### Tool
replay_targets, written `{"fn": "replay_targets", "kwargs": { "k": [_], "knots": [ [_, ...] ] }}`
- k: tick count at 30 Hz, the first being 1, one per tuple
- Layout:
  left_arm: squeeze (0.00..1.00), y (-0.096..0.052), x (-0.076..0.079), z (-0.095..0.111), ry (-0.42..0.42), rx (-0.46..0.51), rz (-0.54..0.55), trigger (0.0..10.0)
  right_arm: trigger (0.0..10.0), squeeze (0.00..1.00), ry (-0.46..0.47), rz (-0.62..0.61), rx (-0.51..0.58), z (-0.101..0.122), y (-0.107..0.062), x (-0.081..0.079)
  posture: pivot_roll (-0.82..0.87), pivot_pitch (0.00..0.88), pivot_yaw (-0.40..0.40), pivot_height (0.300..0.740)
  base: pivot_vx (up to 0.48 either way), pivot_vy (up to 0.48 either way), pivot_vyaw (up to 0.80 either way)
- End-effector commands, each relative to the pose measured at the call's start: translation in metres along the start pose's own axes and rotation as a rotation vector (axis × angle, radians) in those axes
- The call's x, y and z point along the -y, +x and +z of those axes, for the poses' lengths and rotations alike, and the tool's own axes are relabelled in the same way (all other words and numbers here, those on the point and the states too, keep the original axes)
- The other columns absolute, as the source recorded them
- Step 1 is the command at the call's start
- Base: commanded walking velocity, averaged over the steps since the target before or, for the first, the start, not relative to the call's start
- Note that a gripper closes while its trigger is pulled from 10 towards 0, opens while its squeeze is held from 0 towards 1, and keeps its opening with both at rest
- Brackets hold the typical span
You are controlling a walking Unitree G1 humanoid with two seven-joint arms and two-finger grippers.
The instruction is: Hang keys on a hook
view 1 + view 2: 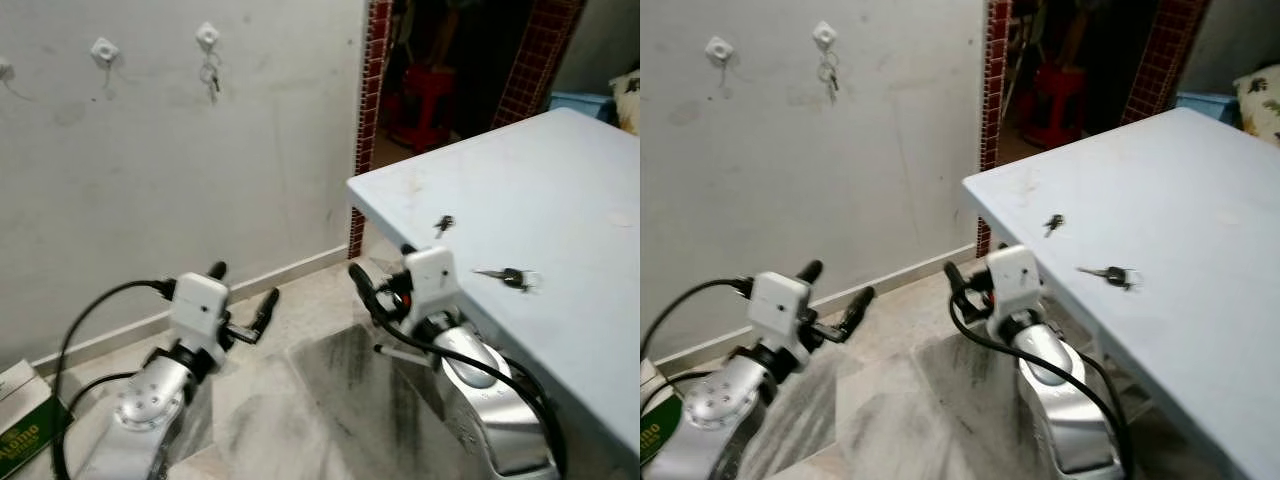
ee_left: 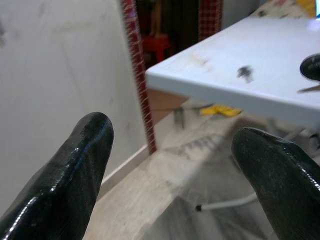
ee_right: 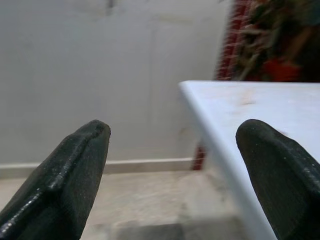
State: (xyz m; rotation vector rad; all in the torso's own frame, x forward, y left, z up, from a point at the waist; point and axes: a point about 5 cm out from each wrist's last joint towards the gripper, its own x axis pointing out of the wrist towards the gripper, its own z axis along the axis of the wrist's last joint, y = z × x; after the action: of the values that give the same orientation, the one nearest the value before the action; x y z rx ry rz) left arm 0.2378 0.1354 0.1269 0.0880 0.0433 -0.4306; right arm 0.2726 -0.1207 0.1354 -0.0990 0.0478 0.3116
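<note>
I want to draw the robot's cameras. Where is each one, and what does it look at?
Left eye view: on the head, looking down at both arms, the table, wall hooks.
Right eye view: beside it, same scene, keys on the table.
Left wrist view: on the left arm, looking past its open black fingers at the table edge.
Right wrist view: on the right arm, past its open fingers toward the wall.
All four views share the table.

green box (image 1: 22, 432), partly legible "Alpino"
</note>
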Motion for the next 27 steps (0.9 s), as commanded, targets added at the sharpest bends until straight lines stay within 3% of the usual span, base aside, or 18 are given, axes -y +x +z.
{"fn": "replay_targets", "kwargs": {
  "k": [1, 10, 27],
  "knots": [
    [0.0, -0.001, -0.006, 0.0, 0.02, -0.007, 0.023, 10.0, 10.0, 0.0, 0.004, 0.026, 0.014, 0.004, 0.003, -0.006, 0.08, 0.0, 0.043, 0.74, 0.0, 0.0, 0.0],
    [0.0, 0.0, -0.019, -0.002, 0.021, -0.015, 0.145, 10.0, 10.0, 0.0, -0.008, 0.04, 0.013, 0.005, 0.007, -0.005, 0.09, 0.0, 0.031, 0.74, 0.0, 0.0, 0.0],
    [0.0, 0.008, -0.031, -0.004, 0.003, -0.037, 0.189, 10.0, 10.0, 0.0, -0.019, 0.036, 0.015, 0.007, 0.01, -0.004, 0.08, 0.0, 0.037, 0.74, 0.0, 0.0, -0.79]
  ]
}}
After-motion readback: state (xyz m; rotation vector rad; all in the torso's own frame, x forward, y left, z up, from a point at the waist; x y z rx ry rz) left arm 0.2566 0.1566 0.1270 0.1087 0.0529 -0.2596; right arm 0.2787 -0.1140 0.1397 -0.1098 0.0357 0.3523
